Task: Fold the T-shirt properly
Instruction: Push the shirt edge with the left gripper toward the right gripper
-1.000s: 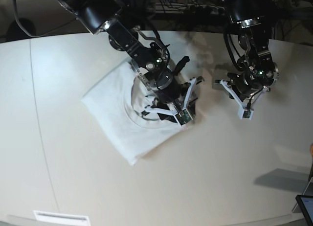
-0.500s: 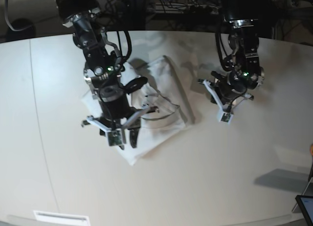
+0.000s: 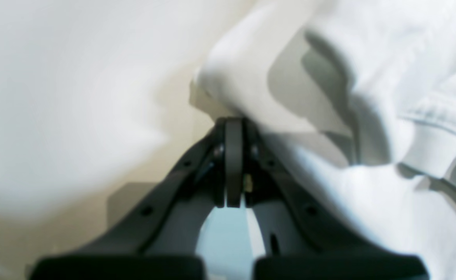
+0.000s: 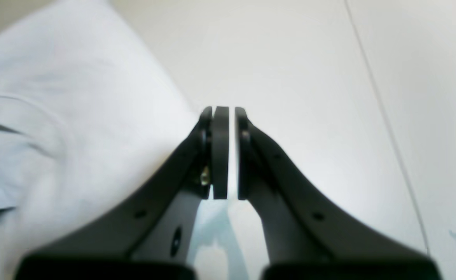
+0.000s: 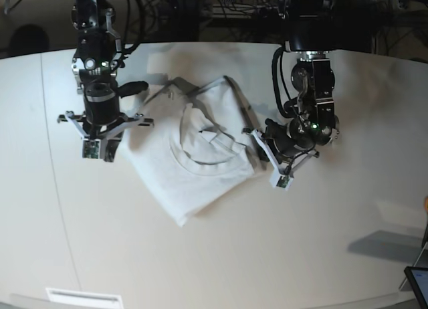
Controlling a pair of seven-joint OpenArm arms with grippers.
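You are looking at a partly completed fold: the plain white short-sleeved T-shirt of soft thin fabric is lying in a compact, roughly square bundle on the smooth off-white table, but its upper layer is bunching and the ribbed collar is showing, so squaring and flattening are remaining. The left gripper, jaws closed and apparently gripping nothing, is sitting just beside the bundle's near edge. The right gripper, jaws nearly together and empty, is hovering just off the opposite edge.

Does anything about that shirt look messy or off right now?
Yes. The T-shirt lies askew on the table, with its upper right part bunched into raised ridges instead of flat. No pincer holds it. Nothing looks torn or spilled.
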